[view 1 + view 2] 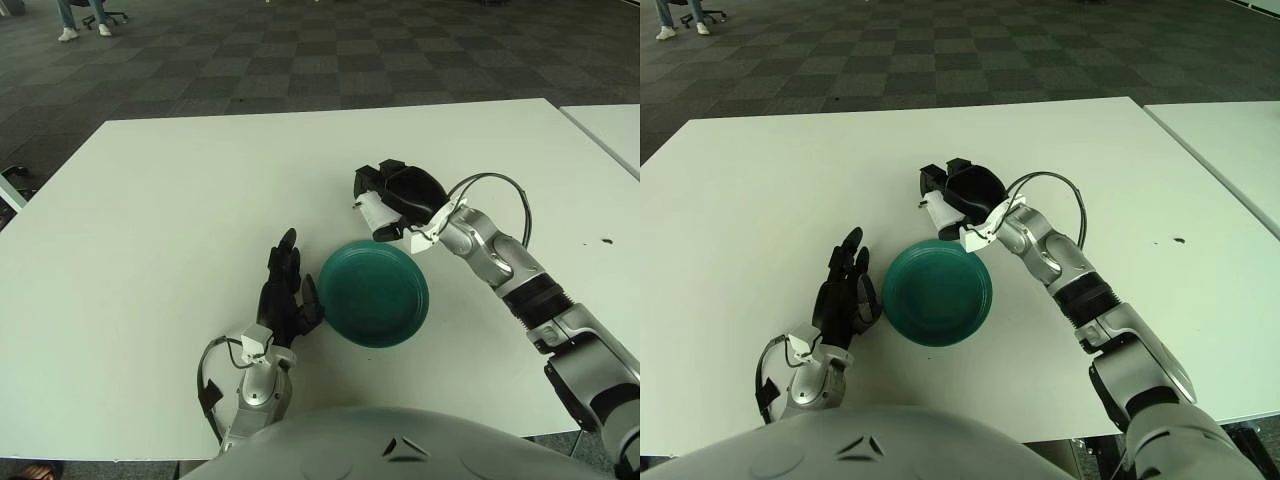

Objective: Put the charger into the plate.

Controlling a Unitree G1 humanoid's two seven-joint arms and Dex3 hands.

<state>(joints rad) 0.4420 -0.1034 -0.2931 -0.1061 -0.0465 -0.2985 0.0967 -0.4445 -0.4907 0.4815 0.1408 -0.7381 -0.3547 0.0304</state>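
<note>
Right robot hand (392, 198): reaches in from the surface's right side; its black fingers are curled around the charger, clamped on it, just beyond the plate's far rim.
Charger (377, 212): a white block gripped in the right robot hand, its lower end sticking out below the fingers. It shows just past the plate's far rim and is not in the plate. It does not touch the surface.
Plate (374, 293): round, dark green, lying flat on the surface toward the near edge, about midway between the left and right edges; nothing is in it.
Left robot hand (286, 292): just beside the plate's left rim, toward the near edge, fingers straight and pointing to the far edge, holding nothing.
Surface (160, 220): white and flat, carrying the plate.
Cable (500, 192): a thin dark loop arching at the right wrist.
</note>
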